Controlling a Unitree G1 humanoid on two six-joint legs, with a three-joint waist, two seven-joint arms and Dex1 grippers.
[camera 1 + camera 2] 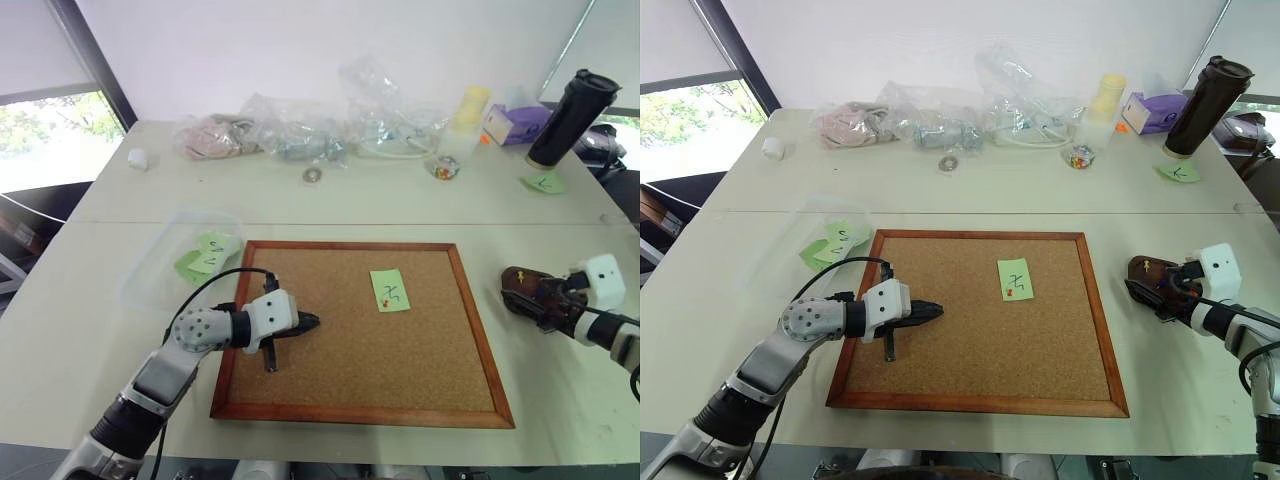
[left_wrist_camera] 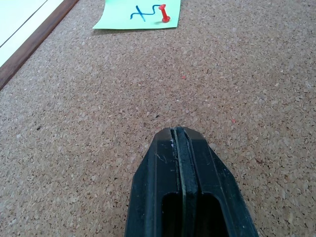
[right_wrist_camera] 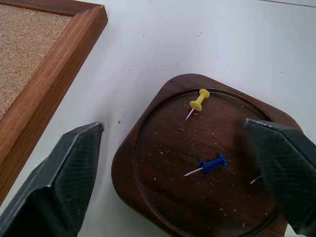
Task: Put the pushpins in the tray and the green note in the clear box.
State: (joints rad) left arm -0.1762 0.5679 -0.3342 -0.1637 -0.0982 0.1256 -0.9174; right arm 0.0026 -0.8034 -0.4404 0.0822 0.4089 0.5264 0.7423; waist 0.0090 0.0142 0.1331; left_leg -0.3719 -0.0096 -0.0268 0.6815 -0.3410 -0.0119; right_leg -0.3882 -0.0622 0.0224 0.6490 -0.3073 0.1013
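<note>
The green note (image 1: 390, 290) lies on the cork board (image 1: 300, 400), held by a red pushpin (image 2: 164, 12) at its lower edge. My left gripper (image 1: 305, 322) hovers shut and empty over the board's left part, pointing toward the note (image 2: 138, 12). The dark-brown tray (image 3: 148, 163) sits on the table right of the board. In it lie a blue pushpin (image 3: 210, 164) and a yellow one (image 3: 199, 100). My right gripper (image 3: 174, 126) stands open just above the tray, its fingers (image 3: 74, 168) astride it and holding nothing. The clear box (image 1: 150, 270) stands left of the board with green notes inside.
Clear plastic bags (image 1: 300, 130), a yellow-capped bottle (image 1: 465, 120), a purple box (image 1: 515, 122) and a black tumbler (image 1: 570, 115) line the back of the table. Another green note (image 1: 542, 183) lies at the back right. A white roll (image 1: 138, 158) sits at the far left.
</note>
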